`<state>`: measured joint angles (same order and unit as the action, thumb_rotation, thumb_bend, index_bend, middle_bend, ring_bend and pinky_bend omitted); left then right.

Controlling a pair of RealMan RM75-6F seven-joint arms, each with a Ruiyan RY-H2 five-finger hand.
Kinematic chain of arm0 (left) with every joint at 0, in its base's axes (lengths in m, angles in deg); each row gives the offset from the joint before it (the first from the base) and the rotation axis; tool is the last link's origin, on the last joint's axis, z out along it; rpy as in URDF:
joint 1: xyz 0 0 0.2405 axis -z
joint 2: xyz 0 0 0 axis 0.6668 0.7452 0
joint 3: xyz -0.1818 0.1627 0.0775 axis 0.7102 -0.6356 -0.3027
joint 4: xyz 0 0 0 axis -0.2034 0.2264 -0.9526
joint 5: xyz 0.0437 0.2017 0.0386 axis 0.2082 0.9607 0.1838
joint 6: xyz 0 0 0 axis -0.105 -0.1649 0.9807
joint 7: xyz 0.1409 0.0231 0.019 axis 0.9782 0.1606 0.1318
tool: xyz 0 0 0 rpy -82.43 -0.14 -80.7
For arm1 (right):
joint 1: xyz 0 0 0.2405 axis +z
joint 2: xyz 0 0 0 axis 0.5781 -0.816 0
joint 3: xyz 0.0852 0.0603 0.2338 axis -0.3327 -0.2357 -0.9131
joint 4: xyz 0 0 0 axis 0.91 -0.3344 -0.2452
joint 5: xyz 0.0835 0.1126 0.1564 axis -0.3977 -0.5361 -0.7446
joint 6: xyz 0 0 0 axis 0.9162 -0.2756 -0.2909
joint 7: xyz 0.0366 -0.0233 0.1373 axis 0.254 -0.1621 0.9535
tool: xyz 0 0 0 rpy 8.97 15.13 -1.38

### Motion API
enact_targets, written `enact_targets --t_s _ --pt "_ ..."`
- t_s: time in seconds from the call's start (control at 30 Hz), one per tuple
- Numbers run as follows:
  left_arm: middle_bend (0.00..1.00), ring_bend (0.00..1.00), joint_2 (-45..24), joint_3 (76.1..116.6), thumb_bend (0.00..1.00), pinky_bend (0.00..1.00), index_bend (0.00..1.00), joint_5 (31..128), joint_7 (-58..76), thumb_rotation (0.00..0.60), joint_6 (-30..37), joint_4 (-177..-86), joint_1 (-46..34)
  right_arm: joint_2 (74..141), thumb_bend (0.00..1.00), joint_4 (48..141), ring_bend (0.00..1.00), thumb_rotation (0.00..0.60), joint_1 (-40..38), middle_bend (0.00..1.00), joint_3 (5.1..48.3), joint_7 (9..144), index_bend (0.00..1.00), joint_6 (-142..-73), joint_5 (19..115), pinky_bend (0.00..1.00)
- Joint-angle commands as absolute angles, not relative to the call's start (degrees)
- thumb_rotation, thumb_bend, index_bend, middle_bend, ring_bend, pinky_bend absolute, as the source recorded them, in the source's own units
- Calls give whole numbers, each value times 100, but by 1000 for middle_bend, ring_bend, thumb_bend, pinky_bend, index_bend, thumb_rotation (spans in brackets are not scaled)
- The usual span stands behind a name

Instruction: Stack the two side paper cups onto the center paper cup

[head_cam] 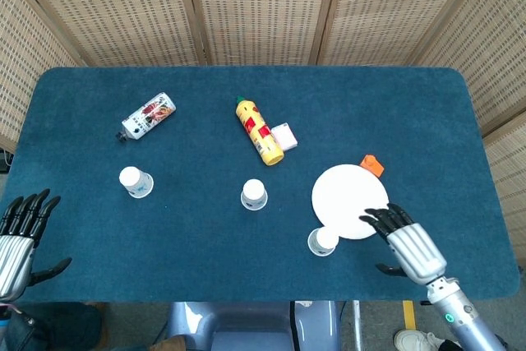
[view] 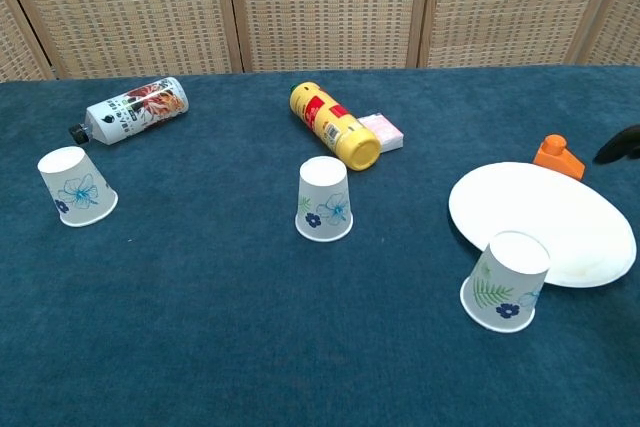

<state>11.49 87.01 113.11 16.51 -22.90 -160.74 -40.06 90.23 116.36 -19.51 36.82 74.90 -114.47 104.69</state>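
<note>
Blue tabletop (head_cam: 246,269). Right robot hand (head_cam: 404,240) empty, fingers spread, over the white plate's right part.

Three cups (view: 324,200) in a row across the table (view: 200,327).

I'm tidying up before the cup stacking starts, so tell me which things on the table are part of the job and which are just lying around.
Part of the job:
- left cup
- center cup
- right cup, touching the plate's rim

Lying around:
- white plate
- yellow bottle, on its side
- white bottle, on its side
- pink box
- orange piece
</note>
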Motion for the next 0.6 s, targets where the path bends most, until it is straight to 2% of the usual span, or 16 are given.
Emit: enact_targets --t_s 0.03,0.43,0.6 --pt "0 0 1162 8730 0 0 0 11249 1655 600 -2221 -16098 -3969 9233 191 11521 260 600 -1682 295 3668 7465 268 -11119 10530 232" --pt "0 0 1215 8794 0 0 0 11075 1630 600 -2019 -16154 -3866 9844 252 11491 278 600 -1009 316 3382 6954 287 -10038 9715 273" --pt "0 0 1232 8799 0 0 0 11056 1596 600 -2016 -16156 -3864 9926 287 11545 330 600 -868 379 3316 6725 359 -9788 9369 342"
